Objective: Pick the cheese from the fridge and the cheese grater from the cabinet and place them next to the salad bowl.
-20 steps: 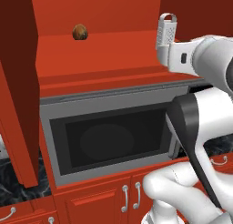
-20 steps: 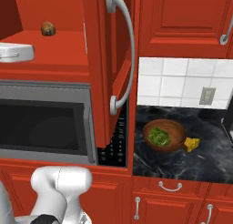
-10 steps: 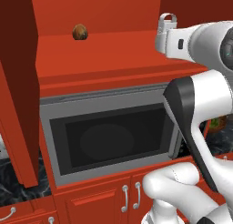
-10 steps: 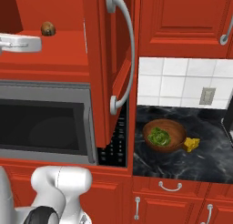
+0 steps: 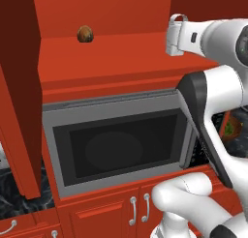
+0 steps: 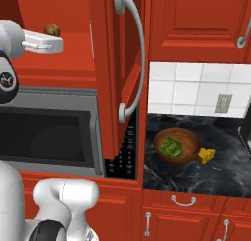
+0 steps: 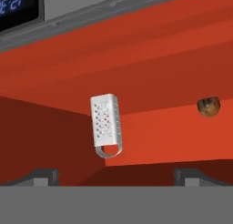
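Observation:
The cheese grater (image 7: 106, 123) stands on the red shelf of the open cabinet (image 5: 121, 55). In the hand view it appears upside down, a short way ahead and centred between the finger tips. My gripper (image 7: 116, 175) is open with nothing in it and has no contact with the grater. From the left base camera the grater (image 5: 175, 33) overlaps the end of my hand, its loop handle sticking up. My gripper (image 6: 55, 43) reaches over the shelf from the left. The cheese (image 6: 206, 155) lies on the dark counter, touching the right of the salad bowl (image 6: 175, 146). The fridge is out of view.
A small brown round thing (image 5: 85, 34) sits further back on the shelf. A grey microwave (image 5: 121, 150) is built in under the cabinet. The open cabinet door (image 6: 117, 63) with its curved silver handle juts out between the shelf and the counter.
My hand has swung in toward the cabinet shelf and now lines up with the grater. The jaws stayed open. The grater, cheese and bowl have not moved.

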Robot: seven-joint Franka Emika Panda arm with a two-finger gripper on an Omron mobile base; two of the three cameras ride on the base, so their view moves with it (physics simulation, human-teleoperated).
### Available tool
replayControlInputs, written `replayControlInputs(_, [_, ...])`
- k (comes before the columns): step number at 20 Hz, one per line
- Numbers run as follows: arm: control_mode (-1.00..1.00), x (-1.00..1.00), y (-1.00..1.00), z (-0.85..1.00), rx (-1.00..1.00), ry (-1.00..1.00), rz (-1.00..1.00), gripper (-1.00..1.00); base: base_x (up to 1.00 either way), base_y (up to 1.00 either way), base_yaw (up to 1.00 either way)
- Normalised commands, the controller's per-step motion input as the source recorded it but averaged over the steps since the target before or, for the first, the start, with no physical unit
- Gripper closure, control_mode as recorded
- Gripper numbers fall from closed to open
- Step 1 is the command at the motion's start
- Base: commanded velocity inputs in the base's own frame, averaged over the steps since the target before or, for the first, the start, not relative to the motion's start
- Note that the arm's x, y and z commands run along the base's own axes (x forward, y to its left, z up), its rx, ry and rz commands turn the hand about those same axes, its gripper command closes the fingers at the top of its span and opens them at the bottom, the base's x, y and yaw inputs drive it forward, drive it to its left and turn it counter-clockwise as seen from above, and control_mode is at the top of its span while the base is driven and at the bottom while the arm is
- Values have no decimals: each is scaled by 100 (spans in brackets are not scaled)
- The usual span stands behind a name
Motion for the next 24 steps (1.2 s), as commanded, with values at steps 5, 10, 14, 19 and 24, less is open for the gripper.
replayControlInputs(5, [-100,30,-8,3,7,0,6,-100,0,0,0])
replayControlInputs(10, [-100,28,-2,-2,0,-6,2,-100,0,0,0])
replayControlInputs(14, [-100,41,-6,-5,-1,-3,16,-100,0,0,0])
replayControlInputs(19, [-100,45,-12,0,0,0,12,-100,0,0,0])
replayControlInputs(24, [-100,0,0,0,0,0,0,-100,0,0,0])
